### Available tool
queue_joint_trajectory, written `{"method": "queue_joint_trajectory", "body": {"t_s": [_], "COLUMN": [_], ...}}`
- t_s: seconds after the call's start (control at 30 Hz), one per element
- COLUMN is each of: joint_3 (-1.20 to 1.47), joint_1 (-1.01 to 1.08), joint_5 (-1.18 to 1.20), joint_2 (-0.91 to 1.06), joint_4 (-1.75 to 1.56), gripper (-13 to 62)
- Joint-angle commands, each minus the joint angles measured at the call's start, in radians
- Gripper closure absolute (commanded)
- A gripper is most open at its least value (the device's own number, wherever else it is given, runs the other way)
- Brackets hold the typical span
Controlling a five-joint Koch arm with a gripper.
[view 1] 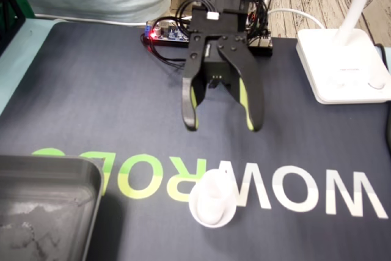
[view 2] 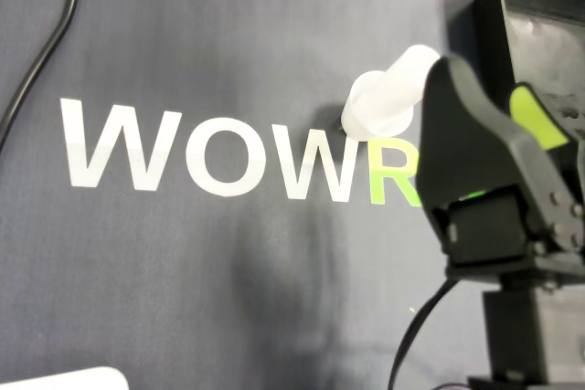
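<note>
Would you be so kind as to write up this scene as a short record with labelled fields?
end effector: open, jaws spread wide, holding nothing
white cup: on the mat's lettering, nearer the camera than the end effector in the fixed view, untouched
mat: dark, with white and green letters
metal tray: lower left of the fixed view, apart from the cup
lamp base: white, at the mat's right edge
circuit board: behind the arm, red light on
</note>
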Motion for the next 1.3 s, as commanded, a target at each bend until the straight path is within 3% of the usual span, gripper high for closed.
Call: {"method": "queue_joint_trajectory", "body": {"t_s": [0.0, 0.43, 1.03, 1.27], "joint_3": [-0.038, -0.161, -0.241, -0.276], "joint_1": [0.006, 0.005, -0.012, -0.011], "joint_5": [-0.031, -0.104, -0.109, -0.156], "joint_2": [-0.061, -0.436, -0.65, -0.833], "joint_4": [-0.199, -0.503, -0.515, -0.683], "gripper": [16.4, 16.4, 16.6, 16.6]}}
